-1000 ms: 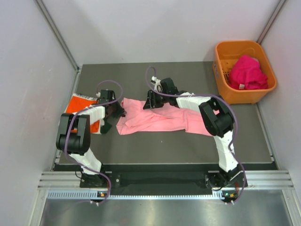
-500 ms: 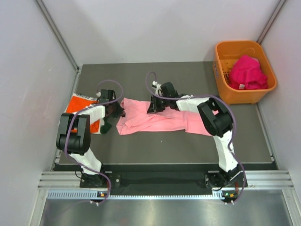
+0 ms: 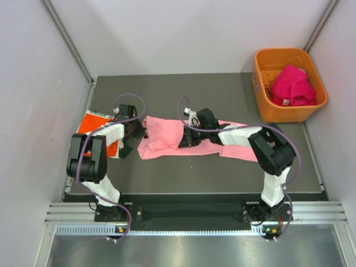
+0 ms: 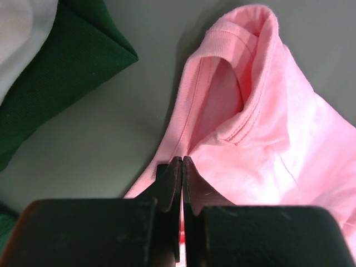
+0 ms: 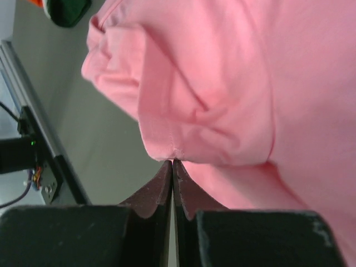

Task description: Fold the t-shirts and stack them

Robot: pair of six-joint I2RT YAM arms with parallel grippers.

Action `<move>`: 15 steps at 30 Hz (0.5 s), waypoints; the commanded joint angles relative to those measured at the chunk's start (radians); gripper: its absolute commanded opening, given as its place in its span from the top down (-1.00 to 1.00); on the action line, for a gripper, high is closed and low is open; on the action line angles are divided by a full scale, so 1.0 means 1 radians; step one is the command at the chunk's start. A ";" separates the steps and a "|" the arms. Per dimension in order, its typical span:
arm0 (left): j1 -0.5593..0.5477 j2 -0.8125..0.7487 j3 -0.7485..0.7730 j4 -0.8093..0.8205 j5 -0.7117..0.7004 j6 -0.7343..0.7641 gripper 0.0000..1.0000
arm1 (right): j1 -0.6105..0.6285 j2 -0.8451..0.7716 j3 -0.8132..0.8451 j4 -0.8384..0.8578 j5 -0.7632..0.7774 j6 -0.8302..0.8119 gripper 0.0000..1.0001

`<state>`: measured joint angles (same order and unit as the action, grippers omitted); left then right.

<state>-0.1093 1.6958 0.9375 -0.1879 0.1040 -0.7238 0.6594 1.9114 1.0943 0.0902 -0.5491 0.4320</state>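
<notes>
One basket holding magenta shirts, green shirt near left hand

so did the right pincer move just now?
Yes. The right pincer, gripping the pink t-shirt, came toward the table's near edge, away from the back wall.

One pink t-shirt in the middle; at the left, one orange t-shirt, one dark green t-shirt, one white t-shirt; far right, one orange basket holding heaped magenta t-shirts, number unclear
</notes>
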 commanded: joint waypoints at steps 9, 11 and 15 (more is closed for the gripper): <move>-0.003 -0.071 0.008 0.011 -0.026 0.038 1.00 | 0.023 -0.282 -0.214 0.079 0.018 -0.004 -0.13; -0.004 -0.100 -0.003 0.008 -0.032 0.040 1.00 | 0.023 -0.281 -0.182 0.042 0.061 -0.033 -0.16; -0.019 -0.185 -0.020 -0.001 -0.018 0.035 1.00 | 0.023 -0.206 -0.042 -0.021 0.074 -0.065 -0.16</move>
<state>-0.1146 1.6012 0.9260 -0.1963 0.0856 -0.7033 0.6670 1.6852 0.9360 0.0677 -0.5068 0.4152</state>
